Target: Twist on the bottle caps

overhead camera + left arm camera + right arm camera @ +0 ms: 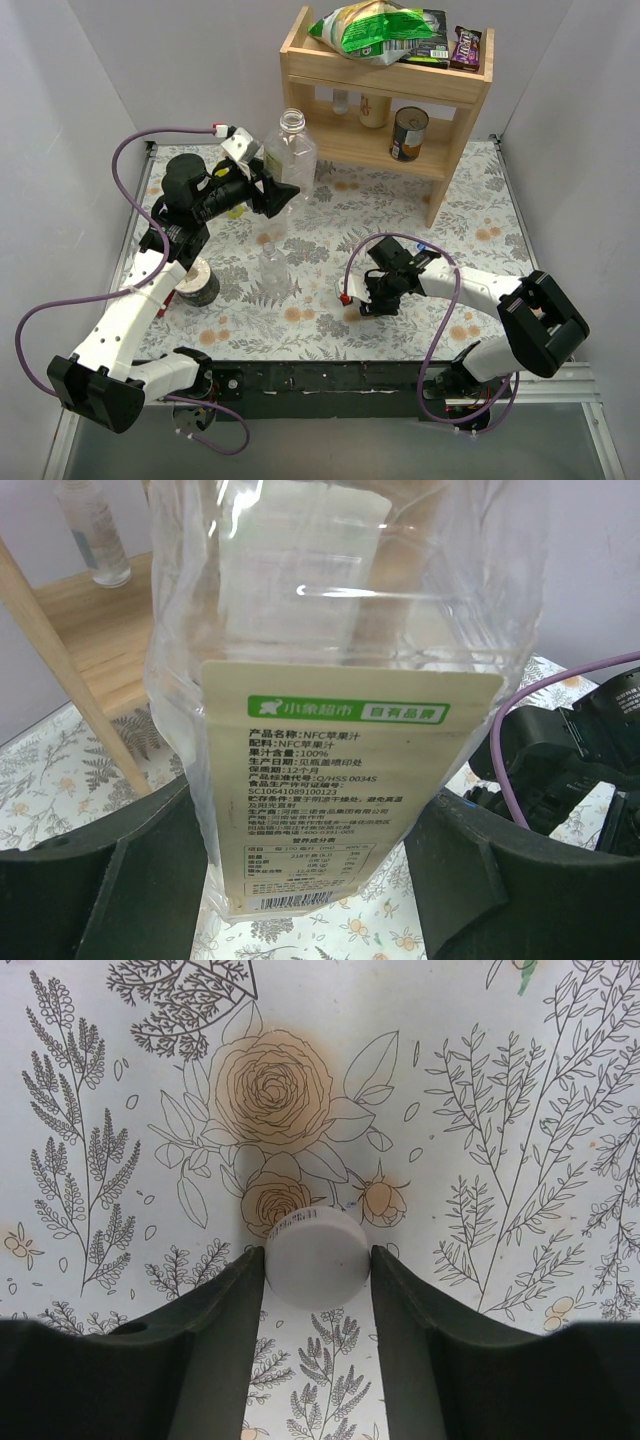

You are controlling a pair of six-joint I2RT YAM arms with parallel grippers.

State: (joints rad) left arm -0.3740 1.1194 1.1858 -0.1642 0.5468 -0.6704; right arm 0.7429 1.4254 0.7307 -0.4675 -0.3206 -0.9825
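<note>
Pinching fingers point(110, 880) hiding bottle point(330, 630), cap point(318, 1258) edges

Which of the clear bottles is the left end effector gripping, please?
The wide bottle with the cream label, uncapped, clamped in the left end effector; the slim bottle stands free on the shelf.

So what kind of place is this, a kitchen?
Probably a robot test cell, not a real kitchen: plain white walls box in a floral-clothed table, two robot arms sit at its edge, and a small wooden shelf holds a can.
</note>
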